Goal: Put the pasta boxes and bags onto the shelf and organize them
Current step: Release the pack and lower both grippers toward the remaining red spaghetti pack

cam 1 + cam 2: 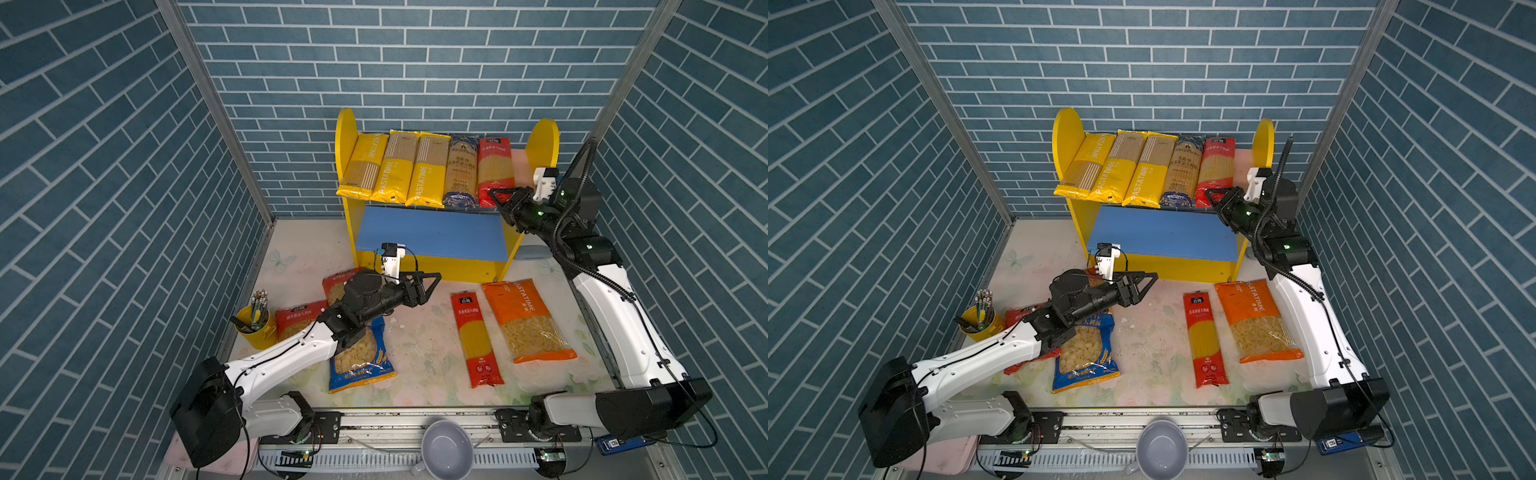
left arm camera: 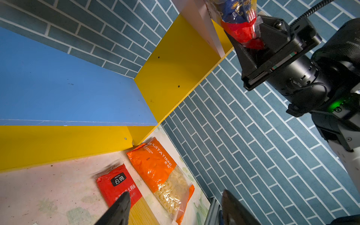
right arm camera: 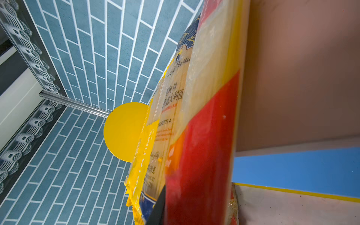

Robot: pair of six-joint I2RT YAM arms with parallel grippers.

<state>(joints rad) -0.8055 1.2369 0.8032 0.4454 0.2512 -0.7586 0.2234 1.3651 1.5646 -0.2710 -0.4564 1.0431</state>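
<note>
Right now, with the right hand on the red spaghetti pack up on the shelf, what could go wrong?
1. The right hand pinches only the overhanging end of the red spaghetti pack; a pull could drag it off the shelf.
2. The dark-blue pack lies against it and may shift too.
3. The open left hand hangs near the lower board; a swing could bump it.

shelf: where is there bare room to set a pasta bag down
The blue lower board is wholly bare. On the pink upper board only a narrow strip is free, between the red spaghetti pack and the right yellow side; the rest is crowded, five packs side by side.
</note>
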